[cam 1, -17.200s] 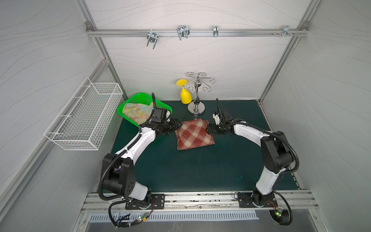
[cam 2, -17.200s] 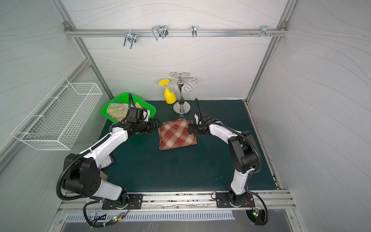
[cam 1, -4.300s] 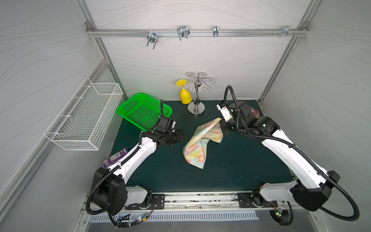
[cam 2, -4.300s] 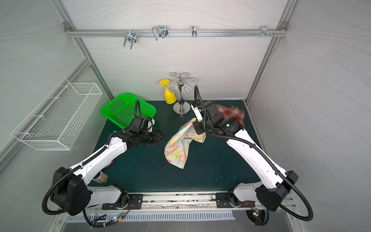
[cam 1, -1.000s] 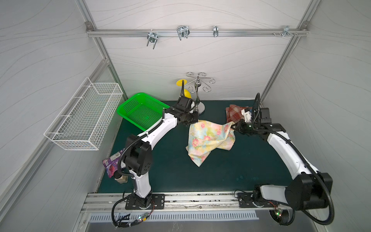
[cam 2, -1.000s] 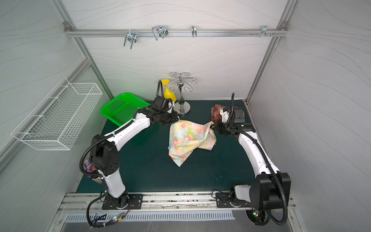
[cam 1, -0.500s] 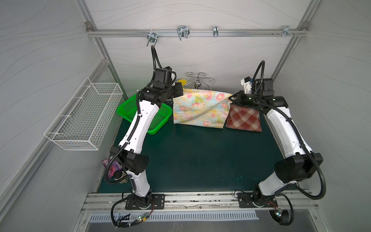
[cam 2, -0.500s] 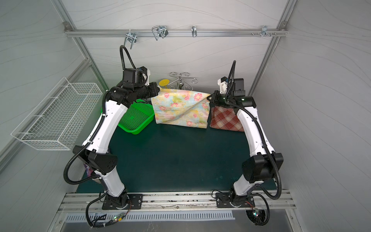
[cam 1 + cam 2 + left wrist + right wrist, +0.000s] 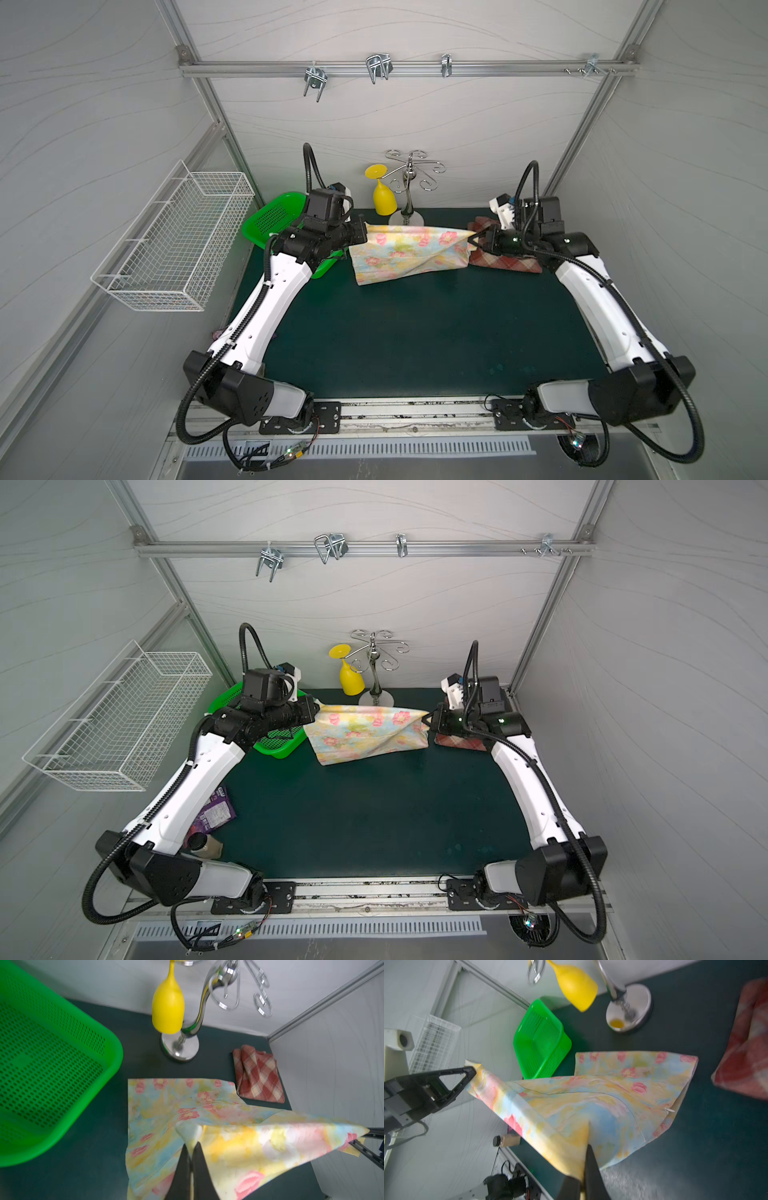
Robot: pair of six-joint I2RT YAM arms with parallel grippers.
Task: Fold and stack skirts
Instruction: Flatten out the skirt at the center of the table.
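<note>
The pale yellow-blue floral skirt [image 9: 407, 253] [image 9: 365, 733] hangs stretched between both grippers above the back of the green mat, its lower part resting on the mat [image 9: 166, 1097]. My left gripper [image 9: 363, 232] [image 9: 191, 1147] is shut on its left top corner. My right gripper [image 9: 471, 241] [image 9: 586, 1153] is shut on its right top corner. The red-brown and cream plaid skirt [image 9: 509, 262] [image 9: 259, 1074] lies folded at the back right, partly hidden under my right arm in both top views.
A green perforated basket [image 9: 274, 216] [image 9: 52, 1076] sits at the back left. A chrome hook stand [image 9: 409, 183] holds a yellow goblet [image 9: 382, 195] at the back middle. A purple wrapper [image 9: 214, 810] and a small bottle [image 9: 205, 845] lie front left. A wire basket [image 9: 174, 245] hangs on the left wall.
Both grippers have come down and a little forward with the floral skirt still stretched between them; its lower edge now lies on the mat.
</note>
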